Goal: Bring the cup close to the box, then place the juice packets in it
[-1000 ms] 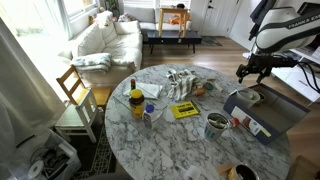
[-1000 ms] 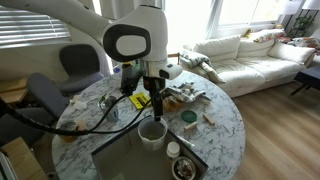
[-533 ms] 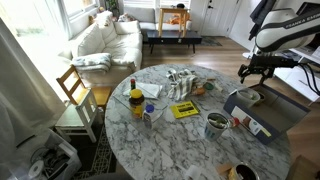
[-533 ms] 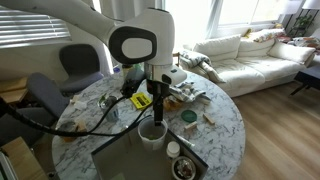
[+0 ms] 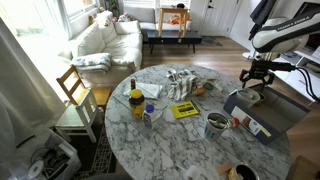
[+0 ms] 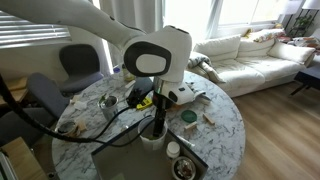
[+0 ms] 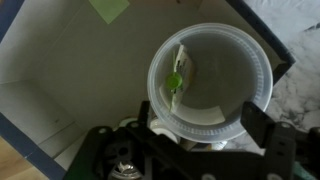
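The white cup (image 7: 225, 85) stands on the marble table right beside the large grey box (image 7: 70, 70). It also shows in both exterior views (image 5: 251, 97) (image 6: 152, 133). A white juice packet with a green spot (image 7: 180, 75) leans inside the cup. My gripper (image 7: 205, 122) is open directly above the cup, with one finger on each side of its rim. In both exterior views the gripper (image 5: 253, 80) (image 6: 157, 118) hangs just over the cup. The box also shows in both exterior views (image 5: 270, 112) (image 6: 115, 160).
A flat yellow packet (image 5: 184, 110), a yellow-topped bottle (image 5: 137, 101) and a dark-filled bowl (image 5: 216, 123) are on the round table. A striped cloth lies at the far side. A wooden chair (image 5: 75, 95) stands beside the table.
The arm has stayed over the cup and the gripper has come down towards its rim. The cup and box have not moved.
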